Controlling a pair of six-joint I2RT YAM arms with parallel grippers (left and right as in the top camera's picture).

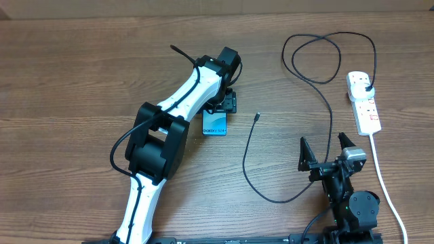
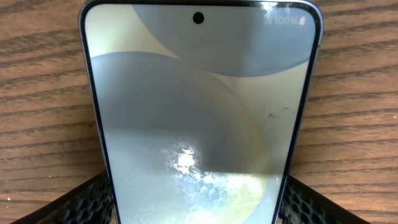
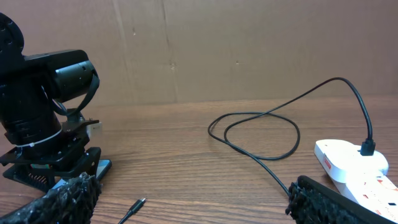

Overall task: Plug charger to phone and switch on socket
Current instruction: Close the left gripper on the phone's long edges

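The phone [image 1: 215,123] lies flat on the wooden table with its light screen up, and it fills the left wrist view [image 2: 199,112]. My left gripper [image 2: 199,214] straddles its near end, with the black pads [image 2: 87,199] close beside both long edges. The charger [image 1: 247,163] is a thin black cable looping across the table. Its connector tip [image 1: 258,116] lies loose to the right of the phone, and its plug end [image 1: 367,87] sits in the white socket [image 1: 363,105] at the far right. My right gripper [image 1: 323,141] stands open near the front edge with nothing in it.
The socket's white cord [image 1: 383,176] runs down the right side toward the front edge, close beside the right arm's base. A cable loop [image 1: 319,57] lies at the back. A brown wall [image 3: 249,43] stands behind the table.
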